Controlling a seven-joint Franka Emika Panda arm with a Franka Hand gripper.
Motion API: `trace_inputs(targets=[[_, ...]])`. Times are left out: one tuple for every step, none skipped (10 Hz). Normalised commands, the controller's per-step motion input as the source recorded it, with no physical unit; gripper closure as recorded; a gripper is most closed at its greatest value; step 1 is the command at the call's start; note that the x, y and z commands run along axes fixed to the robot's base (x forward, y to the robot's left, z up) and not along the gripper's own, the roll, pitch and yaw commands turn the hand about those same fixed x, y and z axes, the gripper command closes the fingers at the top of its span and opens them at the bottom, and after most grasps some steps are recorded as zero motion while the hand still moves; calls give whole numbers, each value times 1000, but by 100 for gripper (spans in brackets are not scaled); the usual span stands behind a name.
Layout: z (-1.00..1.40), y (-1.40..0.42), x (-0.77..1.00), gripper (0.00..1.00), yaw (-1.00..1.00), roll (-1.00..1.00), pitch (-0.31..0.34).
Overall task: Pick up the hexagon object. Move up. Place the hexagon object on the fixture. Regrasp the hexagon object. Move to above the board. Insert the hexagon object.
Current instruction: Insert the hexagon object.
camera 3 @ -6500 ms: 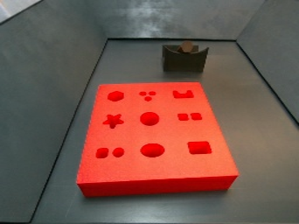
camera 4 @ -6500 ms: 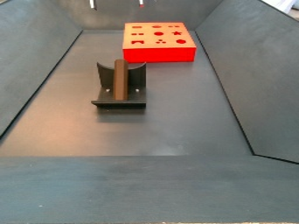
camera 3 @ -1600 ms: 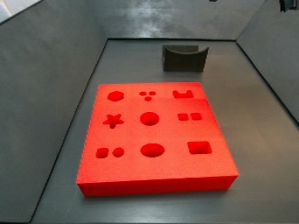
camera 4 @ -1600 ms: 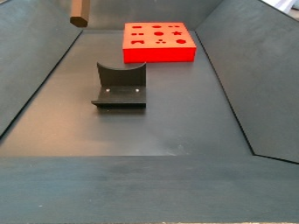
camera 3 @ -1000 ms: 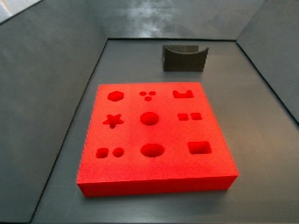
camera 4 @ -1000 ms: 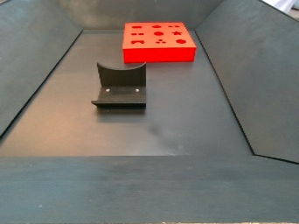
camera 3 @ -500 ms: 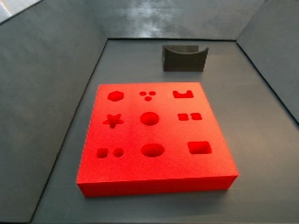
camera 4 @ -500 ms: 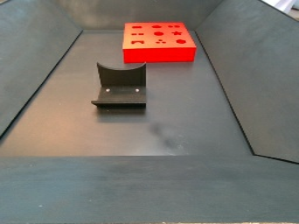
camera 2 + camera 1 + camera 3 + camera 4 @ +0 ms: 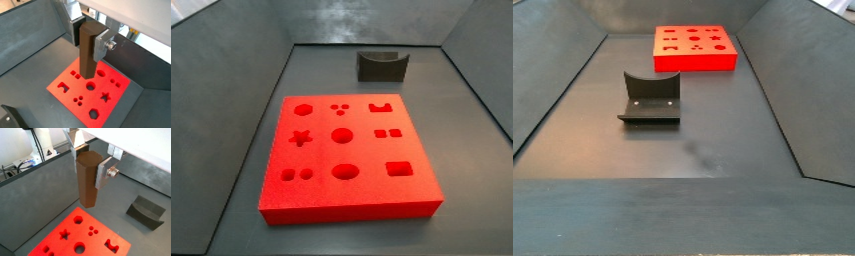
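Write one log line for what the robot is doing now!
gripper: shut on hexagon object | high above board | fixture: empty | side views: gripper unseen

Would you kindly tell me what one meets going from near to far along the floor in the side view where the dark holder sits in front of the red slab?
Fixture → board. The tool, holding the hexagon object, appears only in the wrist views, above the board.

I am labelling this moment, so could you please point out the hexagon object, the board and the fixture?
Hexagon object (image 9: 87,180): wrist view, middle of its long brown side, held in the gripper (image 9: 90,159).
Board (image 9: 345,158): side view, flat red top between recesses.
Fixture (image 9: 651,97): side view, its upright notched back.
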Motion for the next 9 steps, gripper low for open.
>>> trace_inputs(targets=[[0, 0, -26, 100, 0, 0, 0], [0, 77, -180, 100, 0, 0, -6], [-111, 200, -103, 100, 0, -29, 0], [-280, 326, -100, 100, 43, -116, -50], [-483, 314, -160, 100, 63, -143, -126], [-677, 294, -40, 100, 100, -189, -157], [-766, 189, -23, 100, 20, -151, -134], [-929, 0, -234, 100, 0, -67, -106], [-957, 11, -254, 100, 0, -64, -94]])
